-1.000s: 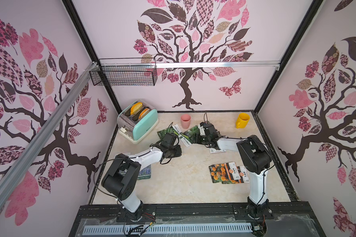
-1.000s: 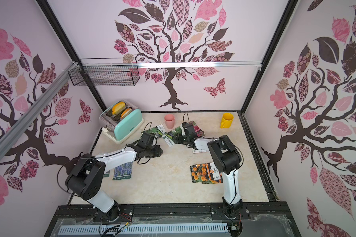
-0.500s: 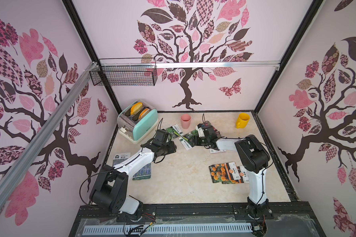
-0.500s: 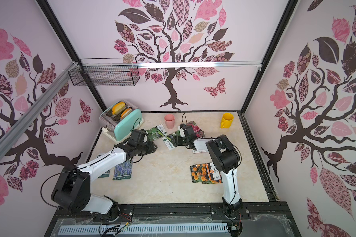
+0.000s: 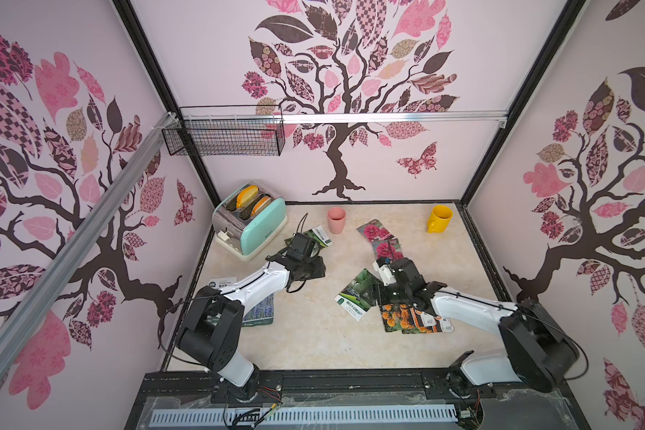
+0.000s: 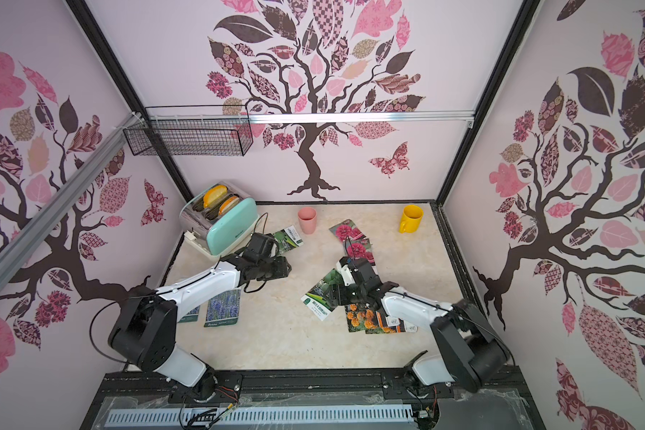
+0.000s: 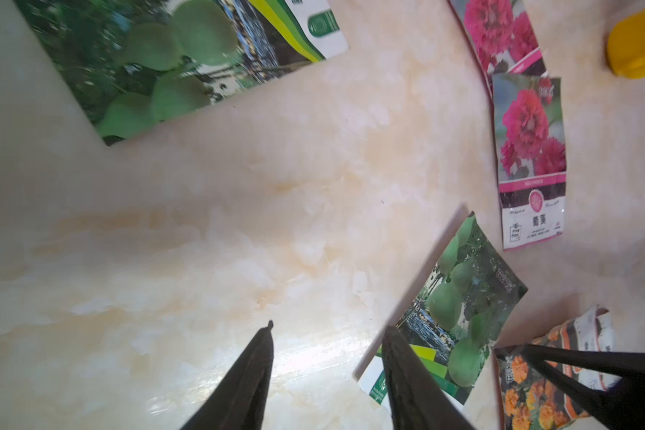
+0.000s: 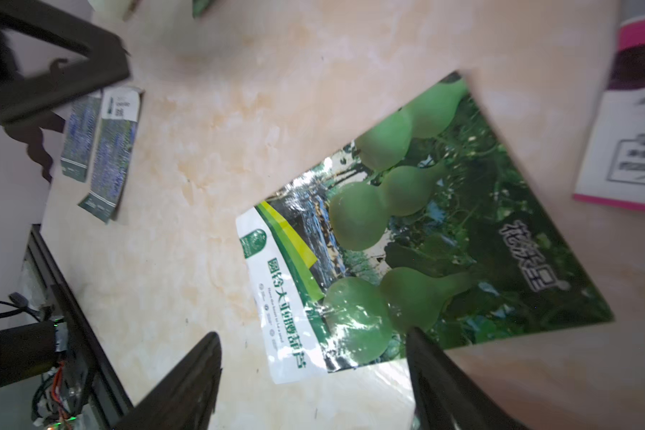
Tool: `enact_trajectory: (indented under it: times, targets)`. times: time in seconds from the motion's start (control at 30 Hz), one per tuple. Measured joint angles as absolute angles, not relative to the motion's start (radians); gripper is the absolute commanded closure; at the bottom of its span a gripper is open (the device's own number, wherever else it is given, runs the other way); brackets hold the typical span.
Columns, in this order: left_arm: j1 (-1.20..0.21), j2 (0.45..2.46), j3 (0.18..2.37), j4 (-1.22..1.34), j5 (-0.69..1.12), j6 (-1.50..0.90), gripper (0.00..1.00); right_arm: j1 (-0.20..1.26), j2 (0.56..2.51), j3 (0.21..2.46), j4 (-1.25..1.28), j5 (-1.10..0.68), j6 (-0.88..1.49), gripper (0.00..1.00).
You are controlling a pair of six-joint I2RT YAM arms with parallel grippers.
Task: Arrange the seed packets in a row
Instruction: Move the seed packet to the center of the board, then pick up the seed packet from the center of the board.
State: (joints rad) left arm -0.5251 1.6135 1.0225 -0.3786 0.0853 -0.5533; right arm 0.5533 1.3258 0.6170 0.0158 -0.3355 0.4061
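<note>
In both top views the seed packets lie scattered. One green gourd packet (image 5: 354, 296) lies flat mid-table, and my right gripper (image 8: 313, 335) hangs open over its picture side, with one finger (image 8: 431, 365) crossing its corner. A second gourd packet (image 5: 315, 238) lies behind my left gripper (image 7: 326, 327), which is open over bare table. Two marigold packets (image 5: 406, 318) overlap beside the right arm. Two magenta flower packets (image 5: 382, 240) lie at the back. Two lavender packets (image 6: 222, 309) lie at the left, partly under the left arm.
A mint toaster (image 5: 252, 221) stands at the back left. A pink cup (image 5: 336, 219) and a yellow mug (image 5: 439, 218) stand along the back wall. A wire basket (image 5: 226, 136) hangs above. The two grippers are close together at mid-table.
My right gripper has come forward from the back pile and a gourd packet now lies mid-table beside the marigolds. Both grippers' jaws have widened.
</note>
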Motion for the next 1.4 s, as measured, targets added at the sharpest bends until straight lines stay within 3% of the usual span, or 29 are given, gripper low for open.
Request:
enact_trajectory:
  times: [0.2,0.8,0.9,1.03,1.23,1.4]
  targets:
    - [-0.634,1.71,1.038,-0.373,0.099,-0.507,0.49,0.53,1.255,0.593,0.025,-0.35,0.481,0.19]
    - [-0.694,1.749,0.923,-0.206,0.233,-0.466,0.5,0.52,1.553,0.633,0.114,-0.41,0.519,0.23]
    - [-0.699,1.771,0.935,-0.184,0.263,-0.453,0.59,0.52,1.571,0.637,0.141,-0.424,0.519,0.24]
    - [-0.71,1.797,0.94,-0.169,0.287,-0.447,1.0,0.517,1.583,0.639,0.162,-0.433,0.519,0.24]
    - [-0.712,1.776,0.937,-0.219,0.245,-0.461,1.0,0.516,1.577,0.638,0.159,-0.431,0.515,0.24]
    - [-0.681,1.62,0.888,-0.363,0.162,-0.505,1.0,0.516,1.531,0.623,0.109,-0.405,0.497,0.21]
